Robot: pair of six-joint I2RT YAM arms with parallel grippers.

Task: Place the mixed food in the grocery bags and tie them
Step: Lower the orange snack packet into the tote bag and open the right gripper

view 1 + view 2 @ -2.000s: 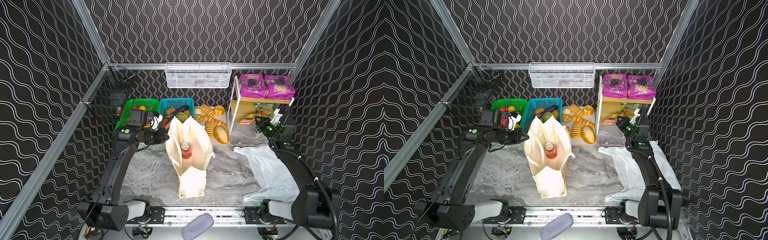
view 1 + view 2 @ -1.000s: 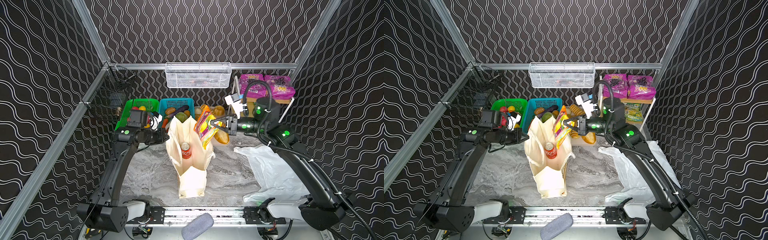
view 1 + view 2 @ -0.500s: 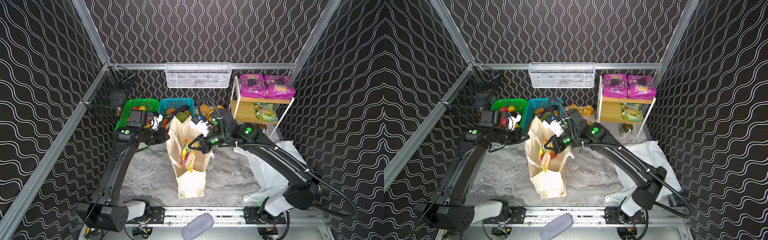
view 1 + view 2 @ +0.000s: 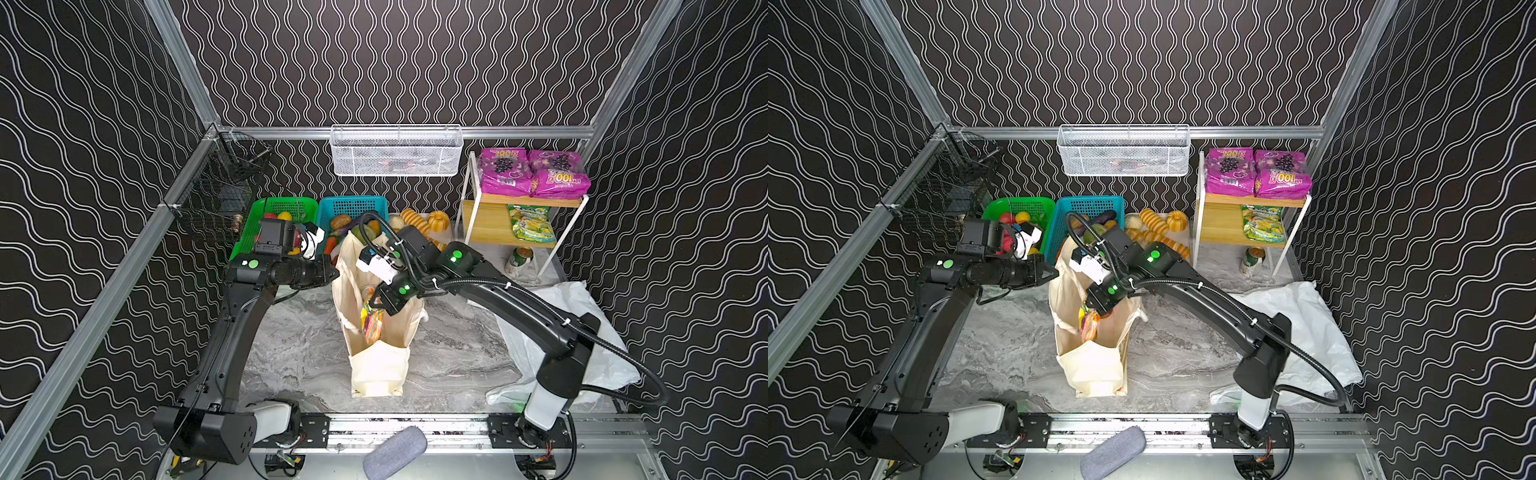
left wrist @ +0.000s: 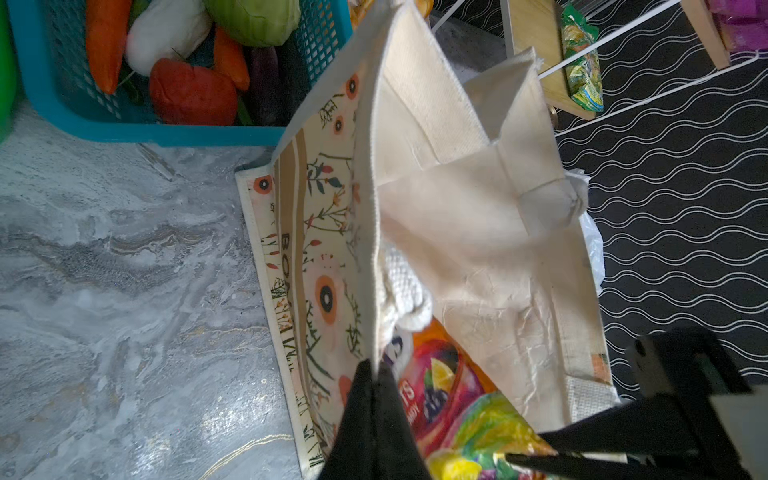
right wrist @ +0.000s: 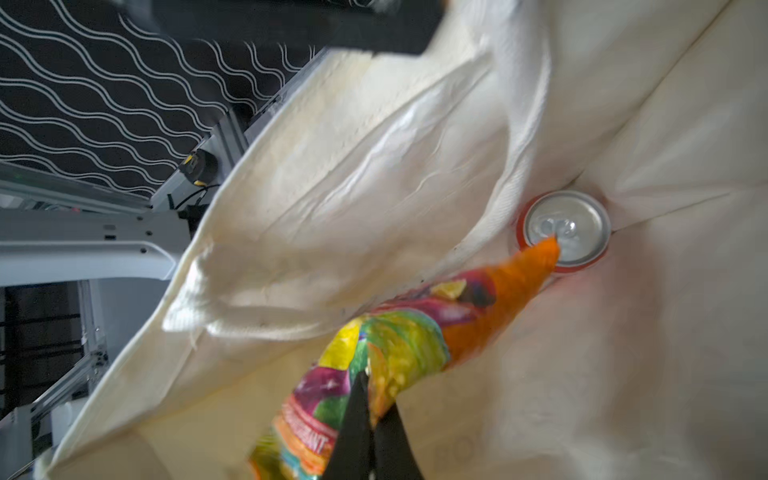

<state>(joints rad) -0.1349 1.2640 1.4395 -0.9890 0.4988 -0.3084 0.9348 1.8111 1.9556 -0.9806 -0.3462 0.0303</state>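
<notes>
While left claw [image 5: 376, 372] pinches tote rim [image 5: 374, 208], right claw [image 6: 370, 399] grips snack packet [image 6: 399, 340].

Your left arm [image 4: 232, 340] and right arm [image 4: 519, 307] are matte black, rounded links dotted with green lights [image 4: 457, 254]. Nearest the aluminium rail [image 4: 449, 428] their base housings [image 4: 272, 417] are pale grey; a ribbed black cable [image 4: 623, 358] trails from the right arm.

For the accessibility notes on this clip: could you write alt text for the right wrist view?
The shut right fingers pinch a colourful orange-red snack packet inside the open cream canvas tote. The packet's orange corner overlaps the silver top of a red drink can standing deep in the bag. The picture is slightly blurred.
</notes>
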